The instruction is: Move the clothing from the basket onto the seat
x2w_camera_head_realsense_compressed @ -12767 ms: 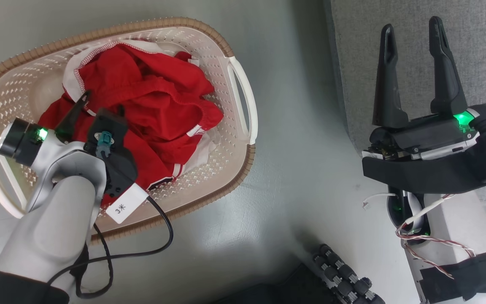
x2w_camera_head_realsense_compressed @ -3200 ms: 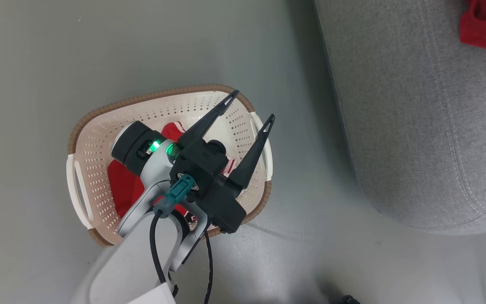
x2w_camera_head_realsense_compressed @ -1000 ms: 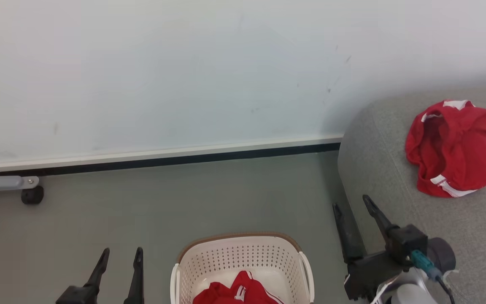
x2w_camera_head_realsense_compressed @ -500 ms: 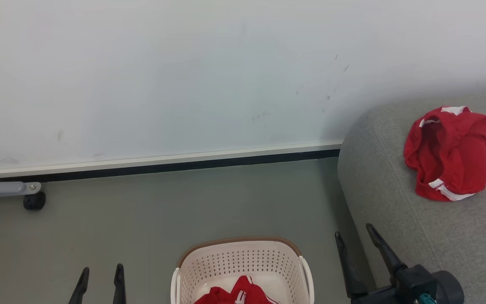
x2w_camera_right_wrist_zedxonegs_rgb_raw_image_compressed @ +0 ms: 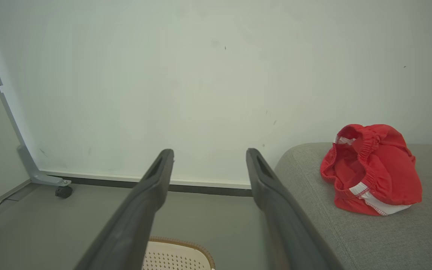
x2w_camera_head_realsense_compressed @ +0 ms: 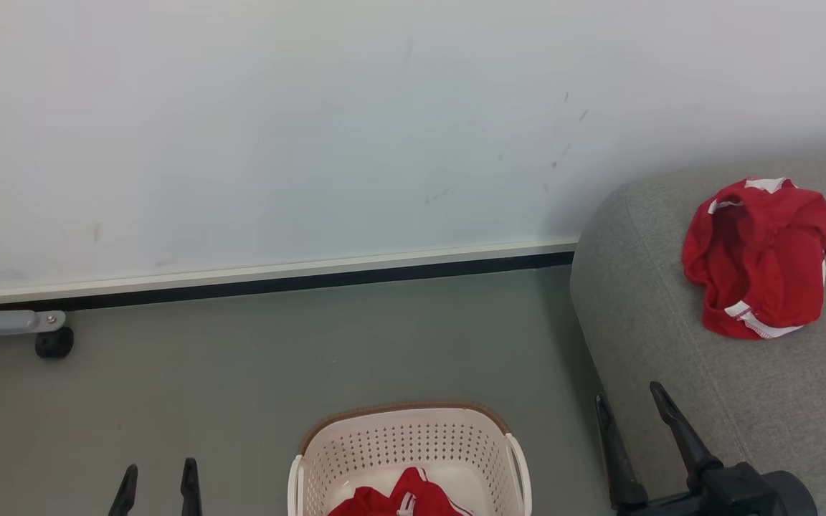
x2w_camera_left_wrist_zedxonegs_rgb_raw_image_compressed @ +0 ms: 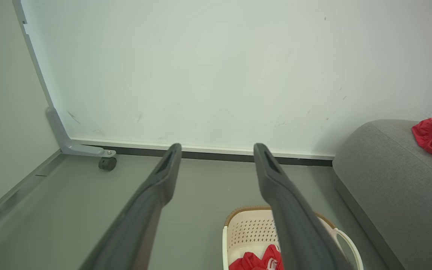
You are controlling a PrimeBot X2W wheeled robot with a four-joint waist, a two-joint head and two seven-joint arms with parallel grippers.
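Left pincer (x2w_camera_head_realsense_compressed: 159, 467), right pincer (x2w_camera_head_realsense_compressed: 629, 393): two long dark tapered fingers (x2w_camera_left_wrist_zedxonegs_rgb_raw_image_compressed: 156, 195) each, slotted near tips; black rounded housing (x2w_camera_head_realsense_compressed: 779, 493) behind right.

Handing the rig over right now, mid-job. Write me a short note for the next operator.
Left gripper: open, empty, to the left of the basket.
Right gripper: open, empty, at the near edge of the sofa.
Done: one red garment lies on the sofa.
Left: red clothing in the basket; move it onto the sofa.
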